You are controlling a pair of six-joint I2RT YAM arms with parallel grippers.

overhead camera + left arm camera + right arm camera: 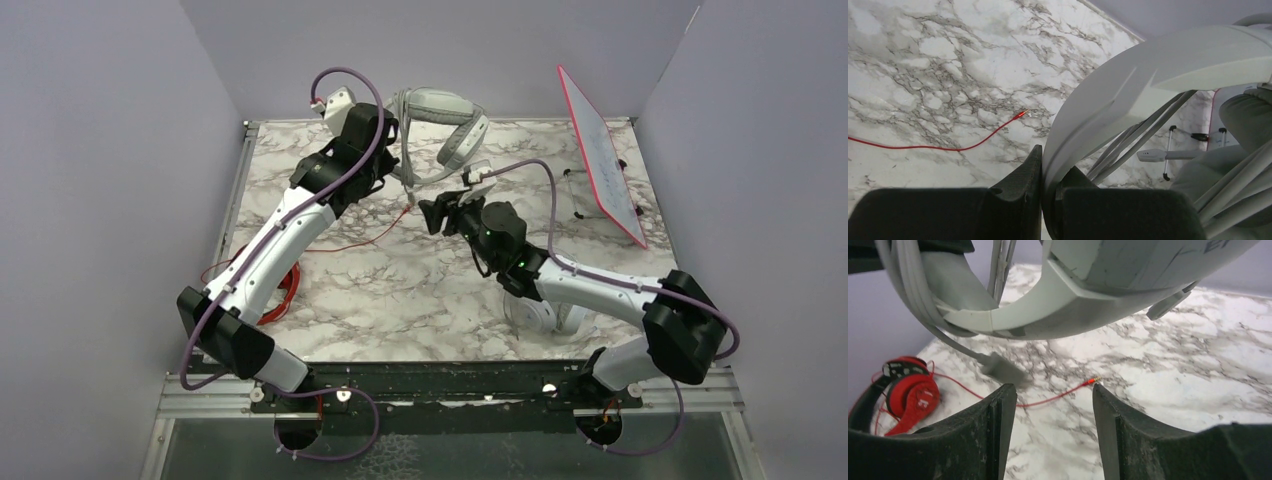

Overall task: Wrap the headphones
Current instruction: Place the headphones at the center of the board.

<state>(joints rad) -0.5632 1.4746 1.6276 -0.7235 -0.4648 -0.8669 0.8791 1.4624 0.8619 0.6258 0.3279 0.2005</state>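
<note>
Three headsets: grey headset, upper centre, clamped in the left end effector; red headset lower left; white headset lower right. Right end effector jaws apart.

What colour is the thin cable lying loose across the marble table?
It's red; the cable shows best in the left wrist view.

A lab test cell: plain lilac walls box in a marble-patterned table.
</note>
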